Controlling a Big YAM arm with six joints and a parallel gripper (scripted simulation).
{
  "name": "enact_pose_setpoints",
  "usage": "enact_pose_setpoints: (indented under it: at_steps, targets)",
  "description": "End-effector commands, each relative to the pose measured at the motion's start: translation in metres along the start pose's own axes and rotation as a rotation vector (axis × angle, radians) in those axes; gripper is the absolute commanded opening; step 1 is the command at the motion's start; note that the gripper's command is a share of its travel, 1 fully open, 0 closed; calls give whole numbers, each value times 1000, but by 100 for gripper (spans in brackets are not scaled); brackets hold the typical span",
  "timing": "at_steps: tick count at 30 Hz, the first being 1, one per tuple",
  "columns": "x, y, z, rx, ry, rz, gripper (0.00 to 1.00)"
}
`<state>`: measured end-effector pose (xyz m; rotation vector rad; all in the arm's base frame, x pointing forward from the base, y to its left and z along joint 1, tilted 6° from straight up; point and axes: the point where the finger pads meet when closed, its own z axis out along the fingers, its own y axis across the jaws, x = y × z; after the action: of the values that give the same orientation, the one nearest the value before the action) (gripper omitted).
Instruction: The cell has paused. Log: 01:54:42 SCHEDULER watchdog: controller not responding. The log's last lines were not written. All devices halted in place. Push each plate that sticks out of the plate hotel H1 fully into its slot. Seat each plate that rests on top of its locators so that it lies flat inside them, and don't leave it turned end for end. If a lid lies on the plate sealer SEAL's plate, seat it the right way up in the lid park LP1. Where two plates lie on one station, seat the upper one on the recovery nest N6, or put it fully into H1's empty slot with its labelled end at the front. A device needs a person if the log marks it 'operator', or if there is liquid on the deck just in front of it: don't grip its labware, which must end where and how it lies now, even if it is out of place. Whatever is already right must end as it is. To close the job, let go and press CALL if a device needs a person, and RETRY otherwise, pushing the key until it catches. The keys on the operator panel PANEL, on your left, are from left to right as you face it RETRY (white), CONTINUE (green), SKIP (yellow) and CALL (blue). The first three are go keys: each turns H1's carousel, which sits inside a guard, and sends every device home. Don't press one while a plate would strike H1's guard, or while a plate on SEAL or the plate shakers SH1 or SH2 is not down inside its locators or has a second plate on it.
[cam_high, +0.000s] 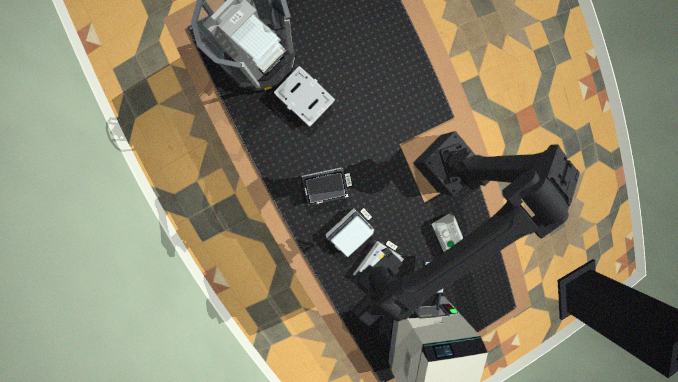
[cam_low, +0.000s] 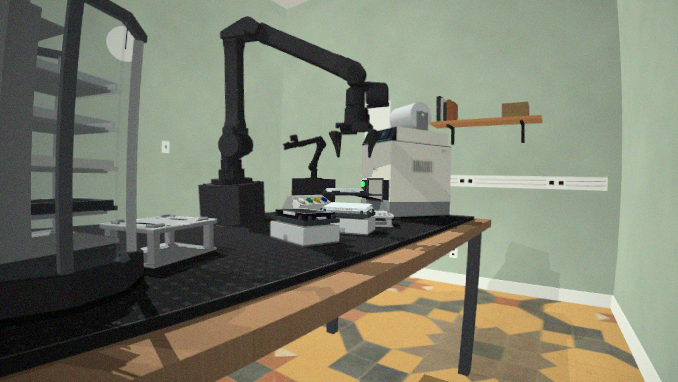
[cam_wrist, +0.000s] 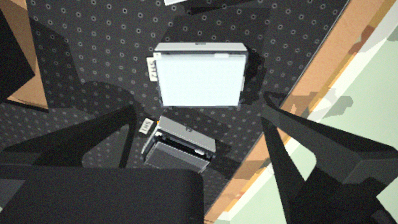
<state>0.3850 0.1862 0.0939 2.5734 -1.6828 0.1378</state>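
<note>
My gripper (cam_low: 352, 137) is wide open and empty, hanging high above the deck near the sealer SEAL (cam_low: 407, 170). In the wrist view its two dark fingers frame two stations below. One station carries a white plate (cam_wrist: 201, 75), also seen in the overhead view (cam_high: 350, 232). The other carries a dark plate (cam_wrist: 180, 145), also in the overhead view (cam_high: 325, 186), and it looks slightly askew on its base. The plate hotel H1 (cam_high: 240, 40) stands at the far end, with a white plate (cam_high: 260, 42) showing on the side facing the nest. My arm partly hides the lid park LP1 (cam_high: 380, 255).
The white recovery nest N6 (cam_high: 304, 96) stands empty beside H1. The operator panel PANEL (cam_high: 446, 228) lies near the arm's base (cam_high: 445, 162). SEAL's tray (cam_low: 350, 193) reaches out over the deck by a green light. The table's edge (cam_wrist: 300, 95) runs close to the stations.
</note>
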Motion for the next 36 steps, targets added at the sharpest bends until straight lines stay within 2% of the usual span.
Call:
enact_pose_setpoints:
  at_steps: [1,7,9,12,13,14,24,25,27,36]
  targets:
    - [4,-4,12,4,-2,2,100]
    - [3,-4,28,4,-1,-1,100]
    - [5,-5,28,17,-2,3,100]
    - [4,-5,31,16,-2,3,100]
    - [-1,-14,22,49,-5,-3,100]
    - [-1,-4,40,8,-2,-8,100]
    - [1,-4,68,4,-1,-4,100]
    - [2,-4,68,10,-2,-2,100]
    - [0,-15,56,37,-3,4,100]
    - [0,-15,56,37,-3,4,100]
